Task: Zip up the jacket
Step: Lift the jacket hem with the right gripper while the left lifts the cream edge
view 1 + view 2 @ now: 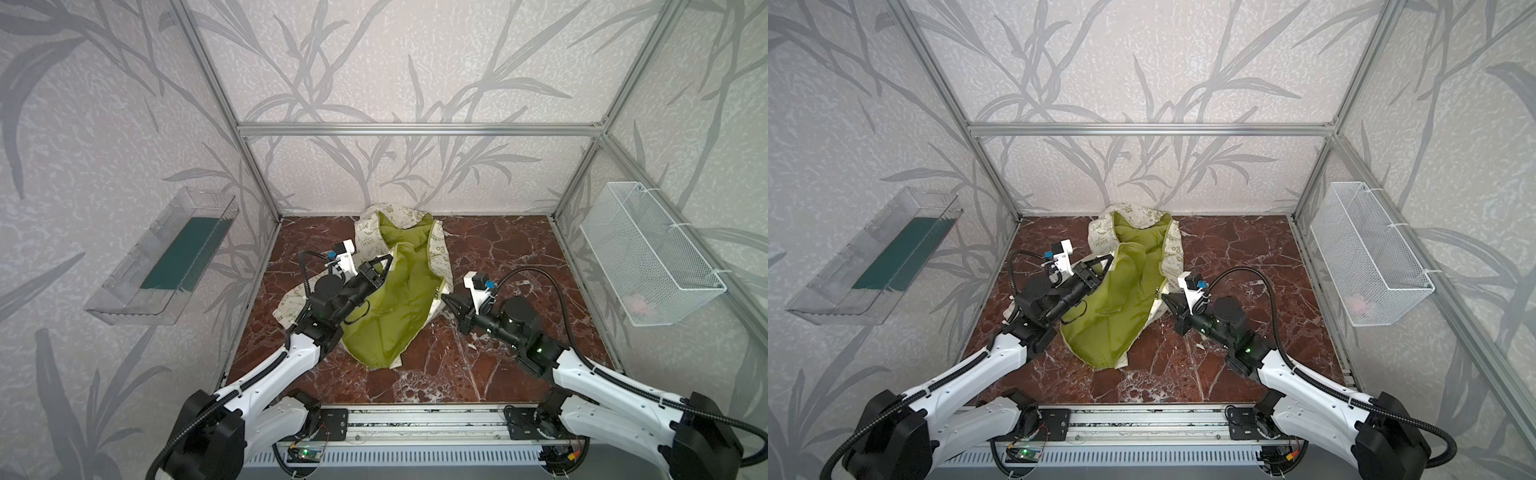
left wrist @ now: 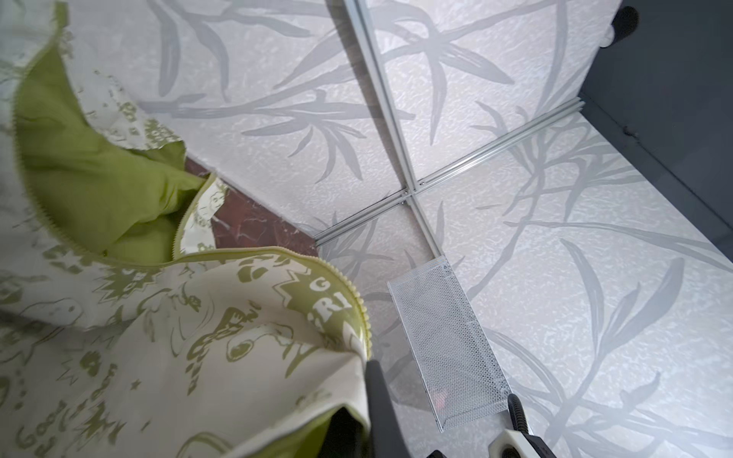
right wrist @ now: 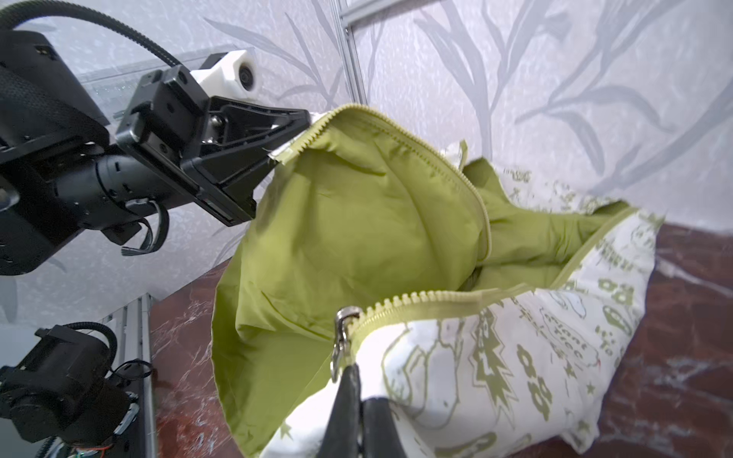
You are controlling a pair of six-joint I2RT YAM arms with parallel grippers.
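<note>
jacket (image 1: 390, 307) lies open on the table (image 1: 519, 257), lining up; light, limp, likely slippery. left gripper (image 3: 291, 135) pinches one zipper edge's end, right gripper (image 3: 357, 390) pinches the other beside the slider (image 3: 344, 317): sensible holds.

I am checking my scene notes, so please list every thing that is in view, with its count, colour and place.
jacket: one, cream with olive-green print, lime-green lining showing, lying open on the table.
zipper slider: one, silver metal, at the end of one zipper row.
table: one, dark red marble pattern, under everything.
clear tray: one, transparent with dark green bottom, on the left wall.
mesh basket: one, white, on the right wall; something pinkish inside, too blurred to name.
frame bars: several, silver, along the walls.
left gripper: one, black, shut on the jacket's zipper edge.
right gripper: one, black, shut on the jacket by the slider.
</note>
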